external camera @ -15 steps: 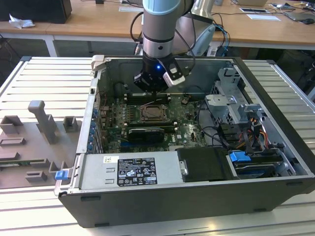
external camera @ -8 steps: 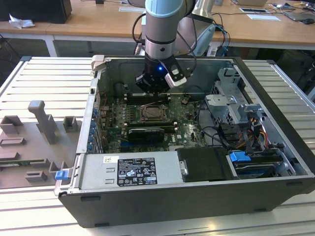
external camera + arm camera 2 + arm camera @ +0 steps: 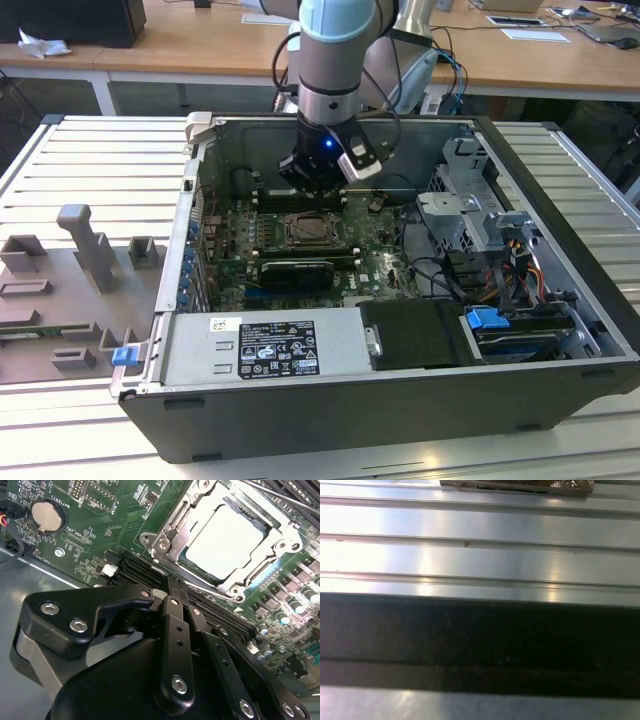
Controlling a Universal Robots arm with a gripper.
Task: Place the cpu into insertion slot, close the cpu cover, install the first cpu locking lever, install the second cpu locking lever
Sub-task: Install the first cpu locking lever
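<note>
The cpu (image 3: 225, 542) lies flat in the insertion slot (image 3: 315, 232), its pale metal face showing through the window of the cpu cover (image 3: 172, 527). The silver cover frame lies down around it. A thin metal lever rod (image 3: 280, 497) runs past the socket's far corner. My gripper (image 3: 170, 587) hangs just above the board beside the socket's edge, over the black memory slots (image 3: 220, 617), its black fingers (image 3: 175, 630) pressed together with nothing between them. In the exterior view the gripper (image 3: 315, 198) sits just behind the socket, inside the open computer case.
The case walls (image 3: 190, 230) ring the green motherboard (image 3: 380, 250). A black card (image 3: 292, 272) lies in front of the socket, a power supply (image 3: 265, 345) nearer still, and drive bays with cables (image 3: 490, 260) at the exterior view's right. A coin battery (image 3: 46, 516) sits on the board. Grey fixtures (image 3: 85, 250) stand on the ribbed table (image 3: 480, 525).
</note>
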